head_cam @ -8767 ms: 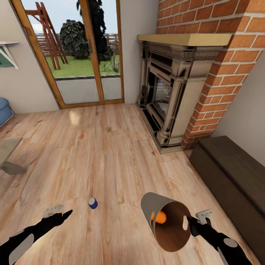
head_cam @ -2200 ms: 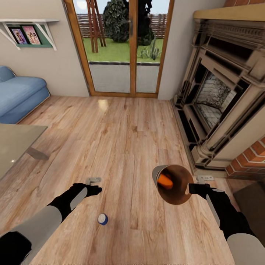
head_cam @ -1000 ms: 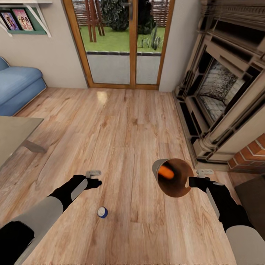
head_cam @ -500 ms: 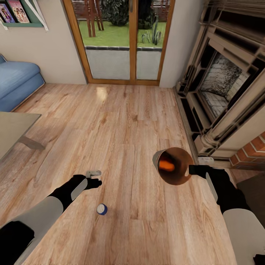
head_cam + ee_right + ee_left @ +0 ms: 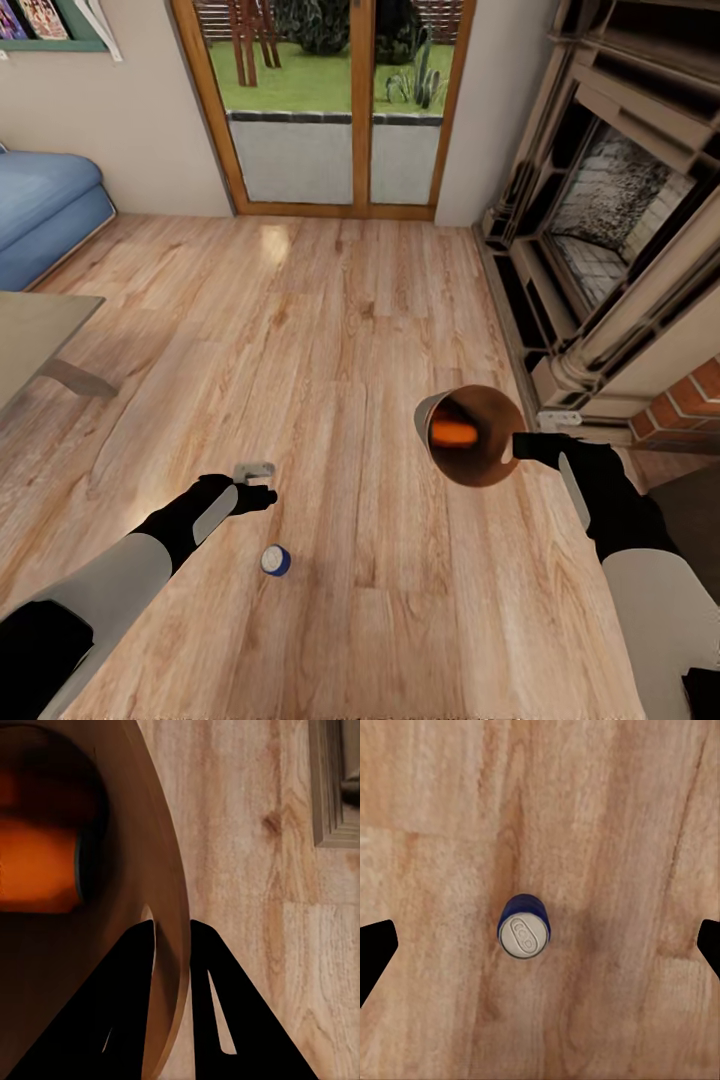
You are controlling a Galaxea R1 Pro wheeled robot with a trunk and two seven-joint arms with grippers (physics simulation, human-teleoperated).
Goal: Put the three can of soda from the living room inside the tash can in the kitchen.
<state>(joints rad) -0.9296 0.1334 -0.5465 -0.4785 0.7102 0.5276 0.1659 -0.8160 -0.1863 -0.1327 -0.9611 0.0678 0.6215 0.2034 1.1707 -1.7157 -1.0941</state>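
Observation:
A dark blue can of soda (image 5: 275,560) with a silvery top stands upright on the wood floor. My left gripper (image 5: 256,482) hangs open just above and beyond it. In the left wrist view the blue can (image 5: 525,928) sits midway between the wide-apart fingers of the left gripper (image 5: 547,936). My right gripper (image 5: 520,451) is shut on the rim of the tash can (image 5: 470,437), held tilted in the air with its mouth toward me. An orange can of soda (image 5: 452,432) lies inside. The right wrist view shows the right gripper (image 5: 171,937) pinching the bin wall (image 5: 161,862), with the orange can (image 5: 37,862) within.
An ornate fireplace (image 5: 620,230) and brick chimney (image 5: 690,400) line the right side. Glass garden doors (image 5: 340,100) are straight ahead. A blue sofa (image 5: 45,215) and a low table (image 5: 30,330) stand at the left. Open plank floor lies between.
The whole view has slid as the camera moved. My right gripper has carried the bin a little higher and farther out. The blue can now sits closer to my left gripper.

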